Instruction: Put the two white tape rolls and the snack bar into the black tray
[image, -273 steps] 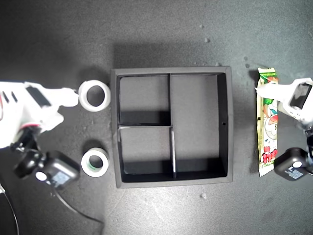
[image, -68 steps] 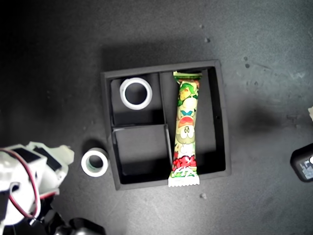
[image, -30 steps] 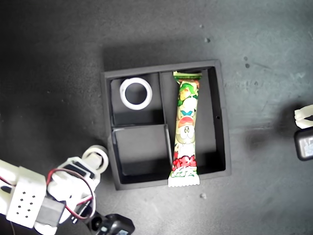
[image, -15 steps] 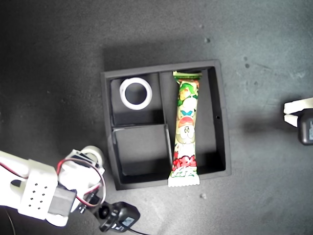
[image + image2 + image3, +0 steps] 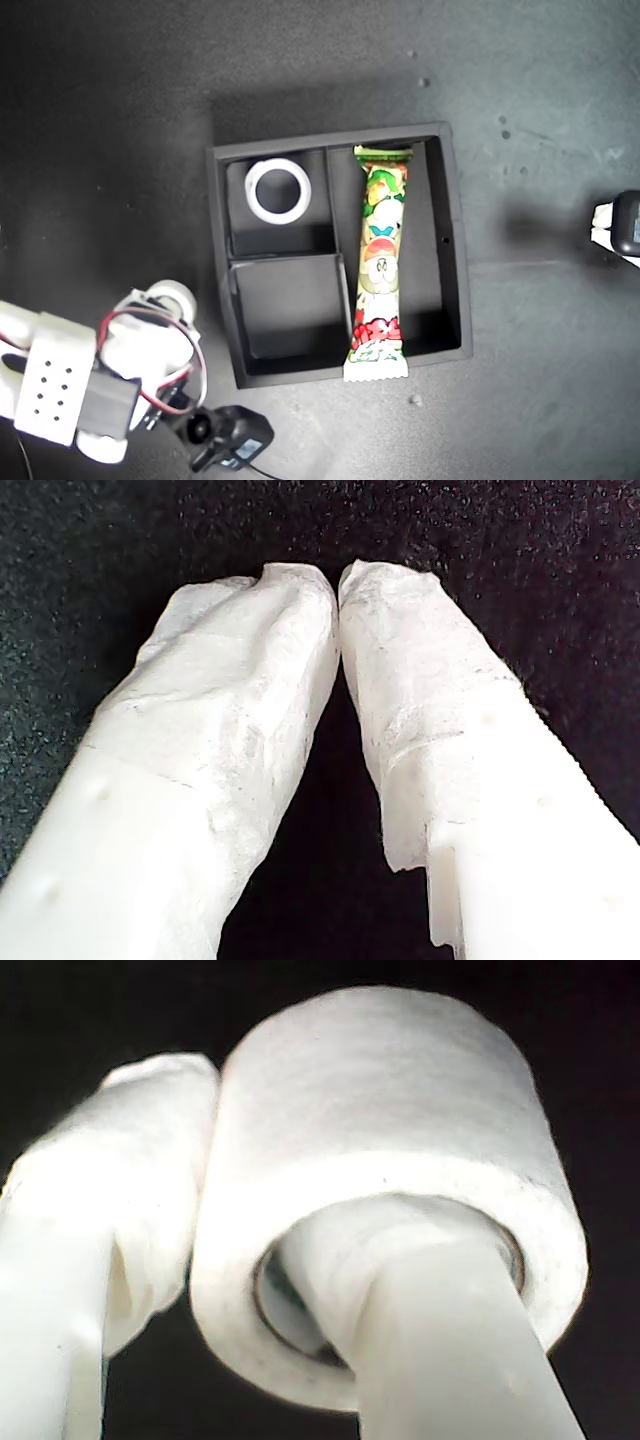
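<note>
Gripping the smaller tape roll [image 5: 385,1175] through its hole, my second gripper [image 5: 160,310] is seen beside the black tray [image 5: 455,240]; the larger tape roll [image 5: 278,191] and snack bar [image 5: 381,262] lie inside; my first gripper [image 5: 338,585], tips pressed together, holds nothing over bare dark tabletop [image 5: 110,120].

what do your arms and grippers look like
My second gripper has chunky white fingers wrapped in white tape. The second arm is white plastic with a block of small round holes, red and black wires looping beside it, and a small black camera on a black cable. My first gripper has the same tape-wrapped white fingers, with small dimples in the bare plastic.
</note>
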